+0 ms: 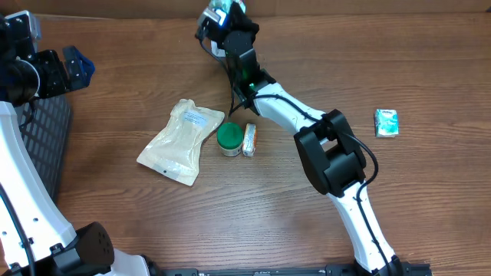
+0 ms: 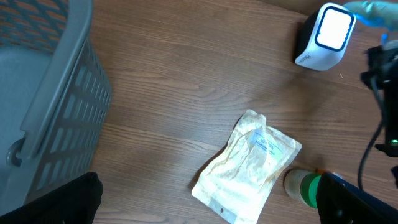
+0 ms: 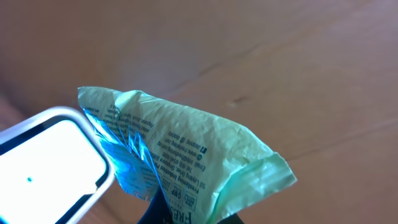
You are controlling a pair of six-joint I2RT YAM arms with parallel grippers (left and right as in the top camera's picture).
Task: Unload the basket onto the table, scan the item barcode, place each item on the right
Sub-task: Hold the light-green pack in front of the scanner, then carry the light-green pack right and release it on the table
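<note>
Right gripper (image 1: 224, 17) clamped tight on the crinkled pale-green plastic packet (image 3: 186, 155), held up at the table's 12 o'clock edge. Glowing white box scanner (image 3: 50, 165) just beside the packet, at its 8 o'clock. Left gripper (image 1: 77, 65) at 10 o'clock, jaws spread wide, empty, near grey slatted plastic basket (image 2: 50, 93).

Green packet (image 3: 186, 149), letters "FRE" at edge, smaller print illegible
</note>
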